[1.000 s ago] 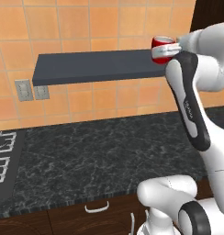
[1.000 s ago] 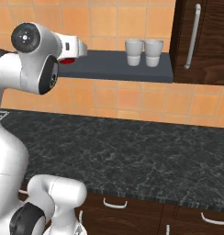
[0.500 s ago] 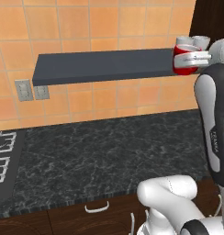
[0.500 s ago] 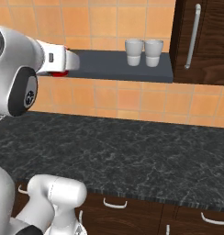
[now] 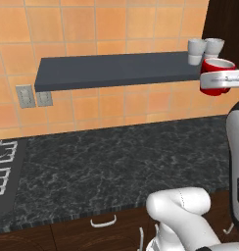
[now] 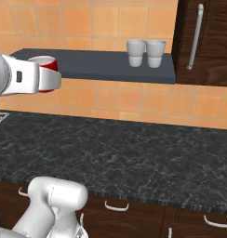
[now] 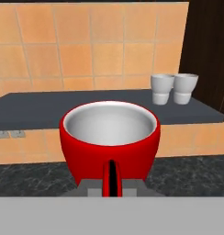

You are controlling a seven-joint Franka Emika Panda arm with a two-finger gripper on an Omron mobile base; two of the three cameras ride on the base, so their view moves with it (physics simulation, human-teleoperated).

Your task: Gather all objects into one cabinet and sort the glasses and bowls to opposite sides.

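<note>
Hand view: the gripper [image 7: 112,189] is clamped on a red cup [image 7: 109,139] with a white inside, held upright in the air before the grey wall shelf [image 7: 49,106]; two pale grey cups [image 7: 174,88] stand at its two o'clock, beside the dark cabinet [image 7: 210,50].

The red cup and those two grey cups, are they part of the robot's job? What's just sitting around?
Part of the job:
- red cup, held in the shut gripper
- two grey cups on the shelf
- dark cabinet

Just there:
- grey shelf
- black counter
- wall sockets
</note>
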